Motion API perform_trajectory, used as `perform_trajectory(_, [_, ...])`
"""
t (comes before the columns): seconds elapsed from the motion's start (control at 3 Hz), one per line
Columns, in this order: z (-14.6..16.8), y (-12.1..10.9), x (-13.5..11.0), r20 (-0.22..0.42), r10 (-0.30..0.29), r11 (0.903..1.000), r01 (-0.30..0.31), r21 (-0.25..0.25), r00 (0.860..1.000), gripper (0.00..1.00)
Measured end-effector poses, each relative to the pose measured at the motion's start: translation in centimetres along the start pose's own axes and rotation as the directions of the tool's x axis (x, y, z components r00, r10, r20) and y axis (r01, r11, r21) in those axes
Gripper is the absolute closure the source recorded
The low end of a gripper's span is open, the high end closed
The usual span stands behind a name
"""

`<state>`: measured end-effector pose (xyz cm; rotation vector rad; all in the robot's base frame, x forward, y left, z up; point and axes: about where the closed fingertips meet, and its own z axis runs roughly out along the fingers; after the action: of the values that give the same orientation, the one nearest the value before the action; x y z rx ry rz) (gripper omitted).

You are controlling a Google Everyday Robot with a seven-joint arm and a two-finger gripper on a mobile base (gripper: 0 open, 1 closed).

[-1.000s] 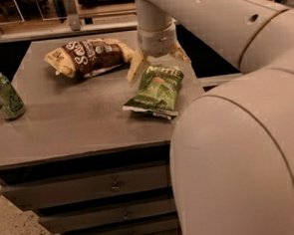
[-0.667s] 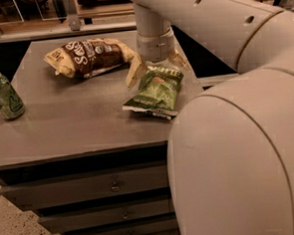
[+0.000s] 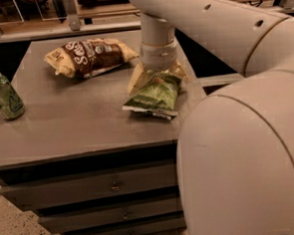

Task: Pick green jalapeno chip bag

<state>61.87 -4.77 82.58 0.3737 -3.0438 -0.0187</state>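
**Grasp stage, camera view.** The green jalapeno chip bag (image 3: 155, 96) lies flat near the right edge of the table (image 3: 77, 119), with its white-edged seam toward the front and its far end under the wrist. The hand (image 3: 158, 81) is lowered onto that far end. Its two pale fingers (image 3: 136, 80) stand apart, one on each side of the bag, so the hand is spread and straddling, not yet clenched. The bag rests on the table and nothing lifts it.

The step in hand appears to be closing on the bag. A flat, crinkly packet gives little to pinch, so the fingertips should stay low against the table surface and gather the foil as they close, drawing a fold up between them. The closure is best centred on the bag's width, since an off-centre pinch would let the packet swing or slide out. The lift should be straight up and slow.

The brown-and-cream chip bag (image 3: 88, 55) lies near, just behind and to the left. The green can (image 3: 3, 96) stands well apart at the left edge.
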Motion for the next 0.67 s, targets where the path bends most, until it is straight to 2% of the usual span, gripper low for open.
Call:
perform_trajectory(0.33, [0.60,0.27,0.43,-0.017,-0.017,0.9993,0.017,-0.034,1.000,0.31])
perform_trajectory(0.67, [0.59,0.39,0.72,-0.018,-0.029,0.9985,0.028,-0.047,0.999,0.56])
